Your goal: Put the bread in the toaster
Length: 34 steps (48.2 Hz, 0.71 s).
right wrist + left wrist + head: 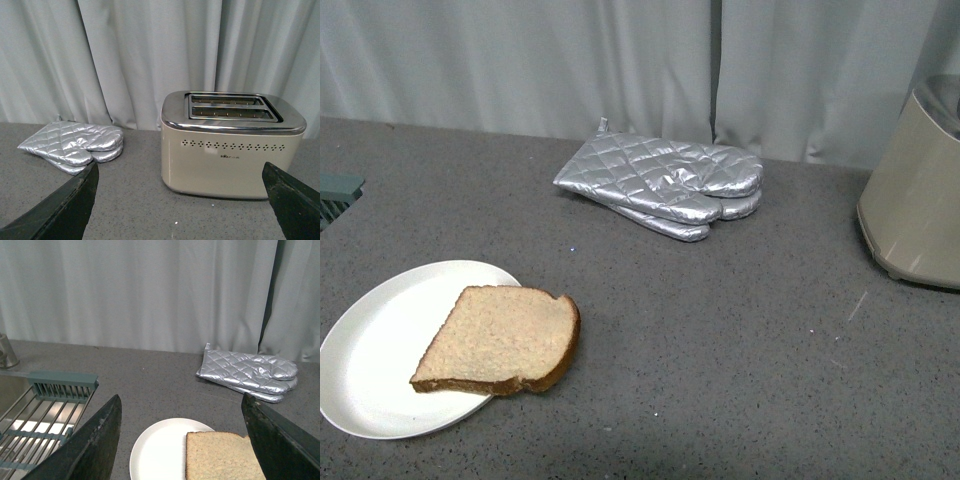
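Bread [500,342] overhangs plate [380,350] rim; toaster [915,200] apparently well apart.

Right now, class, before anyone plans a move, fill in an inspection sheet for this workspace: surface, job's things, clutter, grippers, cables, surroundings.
Surface: grey speckled countertop.
Job's things: bread lies flat on the white plate, one side overhanging its rim; toaster upright, both slots empty.
Clutter: silver oven mitts, stacked, set back between plate and toaster.
Grippers: left gripper open, facing the bread; right gripper open, facing the toaster; both empty.
Cables: nothing seen.
Surroundings: pale curtain behind; dish rack at far left.
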Available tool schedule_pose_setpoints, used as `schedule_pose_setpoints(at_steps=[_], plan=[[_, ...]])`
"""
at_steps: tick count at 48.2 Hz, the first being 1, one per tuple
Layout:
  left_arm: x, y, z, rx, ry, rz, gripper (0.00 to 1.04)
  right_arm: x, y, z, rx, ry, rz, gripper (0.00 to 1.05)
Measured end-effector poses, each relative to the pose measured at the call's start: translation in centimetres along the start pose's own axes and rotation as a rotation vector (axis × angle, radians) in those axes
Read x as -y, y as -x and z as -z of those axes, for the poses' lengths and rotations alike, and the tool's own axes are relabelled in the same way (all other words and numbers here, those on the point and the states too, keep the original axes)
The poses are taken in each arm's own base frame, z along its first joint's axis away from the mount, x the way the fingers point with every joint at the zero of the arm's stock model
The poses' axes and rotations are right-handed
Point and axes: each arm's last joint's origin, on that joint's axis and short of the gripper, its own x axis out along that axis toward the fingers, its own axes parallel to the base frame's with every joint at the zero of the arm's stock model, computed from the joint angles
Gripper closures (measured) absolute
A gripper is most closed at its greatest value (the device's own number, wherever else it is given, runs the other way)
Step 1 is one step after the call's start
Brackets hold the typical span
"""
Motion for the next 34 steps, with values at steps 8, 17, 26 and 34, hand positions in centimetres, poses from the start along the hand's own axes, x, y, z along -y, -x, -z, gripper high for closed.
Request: schedule_pose_setpoints(at_steps=[8, 17, 26, 34], plan=[[0.0, 0.0, 0.0, 0.0, 0.0, 0.0, 0.33, 0.0, 0.0, 0.0, 0.0, 0.0, 0.0, 0.09], [0.0, 0.0, 0.0, 0.0, 0.0, 0.0, 0.32, 0.0, 0.0, 0.0, 0.0, 0.0, 0.0, 0.09], [0.0, 0.0, 0.0, 0.0, 0.0, 0.0, 0.13, 0.0, 0.0, 0.0, 0.0, 0.0, 0.0, 0.09], [0.0, 0.0, 0.0, 0.0, 0.0, 0.0, 0.16, 0.0, 0.0, 0.0, 0.0, 0.0, 0.0, 0.09]])
